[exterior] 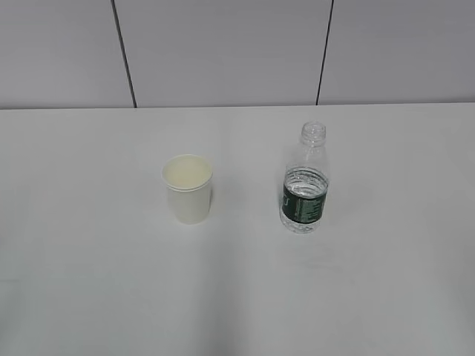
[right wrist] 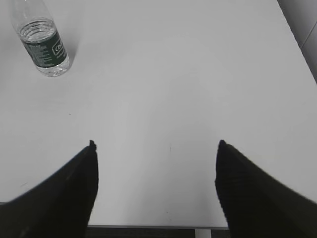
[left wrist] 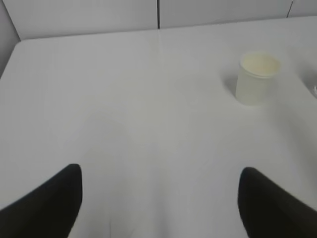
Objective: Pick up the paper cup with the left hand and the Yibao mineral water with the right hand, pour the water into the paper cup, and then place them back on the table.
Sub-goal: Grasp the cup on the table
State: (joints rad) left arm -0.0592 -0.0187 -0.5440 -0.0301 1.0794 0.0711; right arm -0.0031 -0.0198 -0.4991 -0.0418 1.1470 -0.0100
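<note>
The white paper cup (exterior: 188,189) stands upright on the white table (exterior: 89,259), left of centre. The uncapped Yibao mineral water bottle (exterior: 305,182) with its dark green label stands upright to the cup's right, part full. Neither arm shows in the exterior view. In the left wrist view my left gripper (left wrist: 159,171) is open and empty over bare table, and the cup (left wrist: 256,78) stands far ahead to its right. In the right wrist view my right gripper (right wrist: 156,145) is open and empty near the table's front edge, and the bottle (right wrist: 43,45) stands far ahead to its left.
A pale grey panelled wall (exterior: 223,52) rises behind the table's back edge. The table's front edge (right wrist: 153,226) shows just below the right gripper's fingers. The table's right edge (right wrist: 297,39) runs along the upper right of the right wrist view.
</note>
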